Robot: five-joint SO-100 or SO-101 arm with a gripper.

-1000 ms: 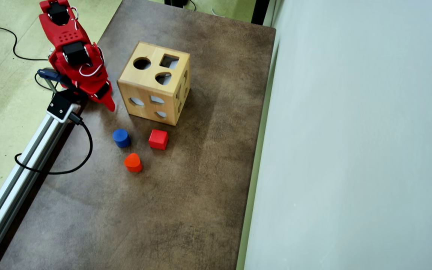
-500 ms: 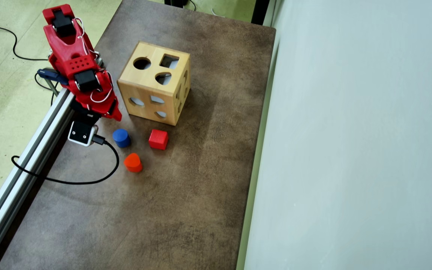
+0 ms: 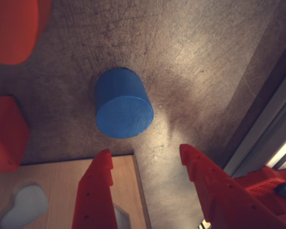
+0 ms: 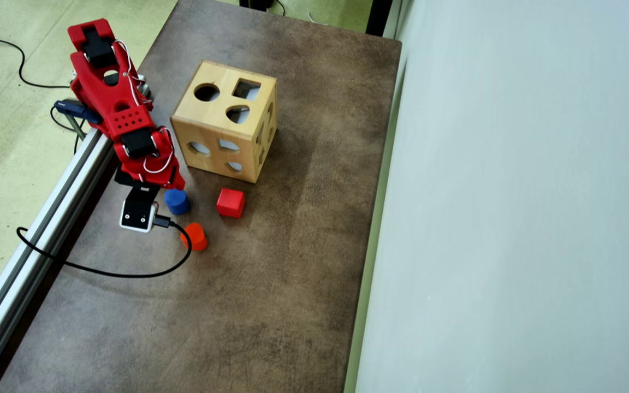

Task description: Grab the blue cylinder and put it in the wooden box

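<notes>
Blue cylinder (image 4: 177,201): matte, dark blue, flat round top; it stands upright on my desk (image 4: 271,284), apart from the other blocks, in front of the wooden box as the overhead view shows it.
Blue cylinder, wrist view (image 3: 123,103): fills the middle, top face grainy, free on all sides, just beyond my fingertips.
My claw (image 3: 145,160): released, the two red plastic prongs spread wide with bare desk between them, holding nothing.
My claw, overhead view (image 4: 170,183): at the cylinder's upper-left edge; I cannot tell from there whether it touches.
Wooden box (image 4: 226,121): large light-wood cube, smooth grain, round, square and rounded holes cut in top and sides.
Red cube (image 4: 231,202): glossy, sharp-edged, to the right of the cylinder, with a gap.
Orange-red block (image 4: 196,237): rounded on one side, below the cylinder; the camera cable (image 4: 101,271) loops against it.
Desk surface: mottled brown, worn, matte.
Open room: wide bare desk below and right of the blocks.
Edges: aluminium rail (image 4: 30,256) along the left side, pale wall (image 4: 511,218) on the right.
</notes>
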